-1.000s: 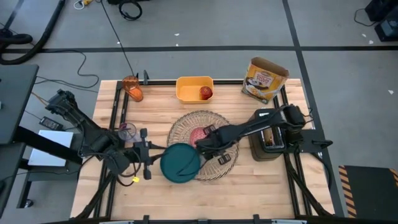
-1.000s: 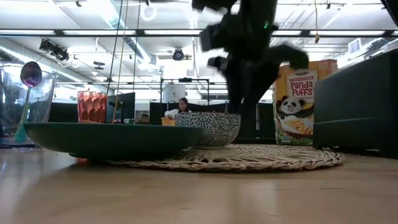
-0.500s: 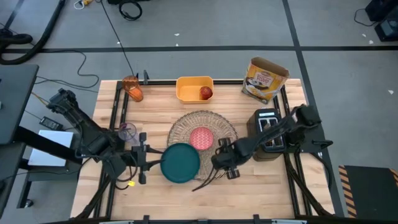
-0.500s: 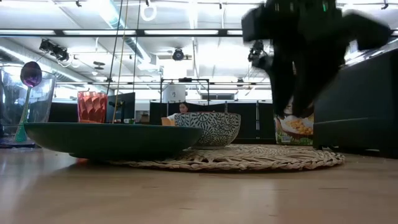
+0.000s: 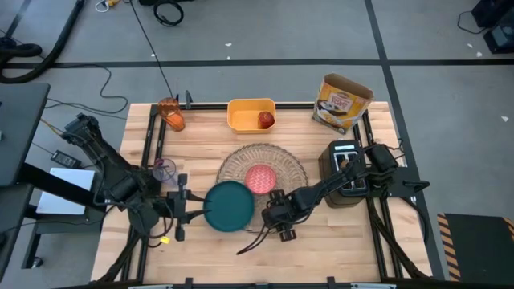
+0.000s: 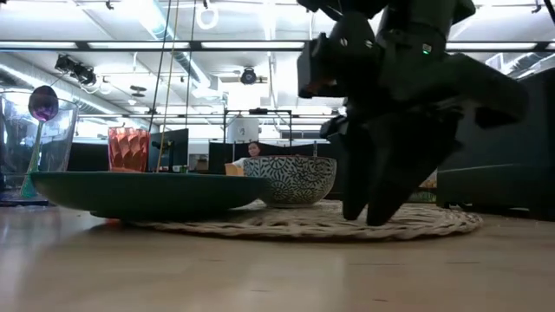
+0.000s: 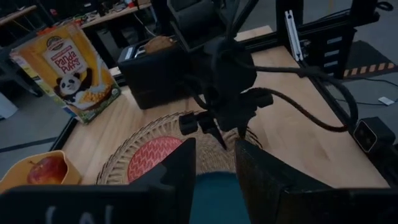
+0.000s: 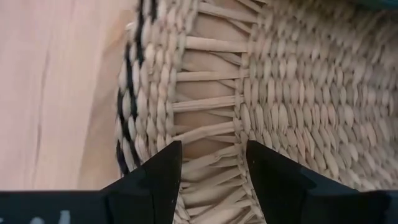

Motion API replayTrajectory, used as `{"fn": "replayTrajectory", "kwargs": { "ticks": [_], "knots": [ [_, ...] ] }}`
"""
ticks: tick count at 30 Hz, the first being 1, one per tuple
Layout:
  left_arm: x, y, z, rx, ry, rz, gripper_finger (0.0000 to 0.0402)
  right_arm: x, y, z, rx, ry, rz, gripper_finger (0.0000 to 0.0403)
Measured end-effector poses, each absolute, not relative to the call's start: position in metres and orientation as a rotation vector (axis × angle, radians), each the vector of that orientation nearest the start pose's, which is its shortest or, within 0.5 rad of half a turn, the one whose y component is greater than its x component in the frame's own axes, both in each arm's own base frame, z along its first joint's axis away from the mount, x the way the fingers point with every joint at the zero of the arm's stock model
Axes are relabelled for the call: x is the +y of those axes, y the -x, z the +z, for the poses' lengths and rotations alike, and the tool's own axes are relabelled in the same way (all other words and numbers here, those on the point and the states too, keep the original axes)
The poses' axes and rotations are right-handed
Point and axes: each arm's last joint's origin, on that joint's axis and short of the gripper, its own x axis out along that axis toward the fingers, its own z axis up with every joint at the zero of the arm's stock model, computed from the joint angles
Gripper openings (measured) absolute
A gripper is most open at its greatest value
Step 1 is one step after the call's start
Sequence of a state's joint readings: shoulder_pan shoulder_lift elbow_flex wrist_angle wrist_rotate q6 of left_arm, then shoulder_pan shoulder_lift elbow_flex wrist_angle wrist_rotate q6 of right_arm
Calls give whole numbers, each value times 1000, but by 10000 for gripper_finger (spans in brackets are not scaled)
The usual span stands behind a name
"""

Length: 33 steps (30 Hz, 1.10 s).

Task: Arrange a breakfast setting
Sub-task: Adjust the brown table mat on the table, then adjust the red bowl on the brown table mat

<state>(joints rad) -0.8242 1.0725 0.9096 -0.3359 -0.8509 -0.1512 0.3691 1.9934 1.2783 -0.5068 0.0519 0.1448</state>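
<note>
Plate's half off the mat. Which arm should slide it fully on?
Left, probably. The left end effector already hovers well above the teal plate rim, its fingers not around it. The right end effector is open over the placemat edge, away from the plate.

Wooden table [image 5: 209, 136] with a black frame. On it: round straw placemat [image 5: 286, 164] in the middle, teal plate [image 5: 229, 206] partly over its edge, yellow tub [image 5: 246, 115], orange cup [image 5: 170, 114], cereal box [image 5: 344, 101], black toaster [image 5: 344, 177], clear cup [image 5: 164, 170].
</note>
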Motion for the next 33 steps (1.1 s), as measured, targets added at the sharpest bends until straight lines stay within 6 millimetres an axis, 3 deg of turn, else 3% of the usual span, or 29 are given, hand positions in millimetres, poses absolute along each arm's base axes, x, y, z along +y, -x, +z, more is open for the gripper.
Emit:
{"fn": "replayTrajectory", "kwargs": {
  "ticks": [5,9,12,14,18,22,33],
  "knots": [
    [-148,-166,313,335,-227,51,119,144,-370,156,1125,97,266,189],
    [-147,-166,312,340,-233,51,119,143,-373,196,1122,197,243,189],
    [-147,-166,312,344,-236,52,119,131,-370,225,1104,309,154,189],
    [-147,-165,311,350,-242,52,119,117,-371,233,1097,337,103,189],
    [-146,-165,310,358,-229,57,119,87,-378,230,1133,301,80,186],
    [-145,-164,308,372,-206,66,119,71,-388,209,1200,271,134,170],
    [-149,-158,305,394,-184,49,119,56,-399,185,1246,200,184,107]
  ]
}}
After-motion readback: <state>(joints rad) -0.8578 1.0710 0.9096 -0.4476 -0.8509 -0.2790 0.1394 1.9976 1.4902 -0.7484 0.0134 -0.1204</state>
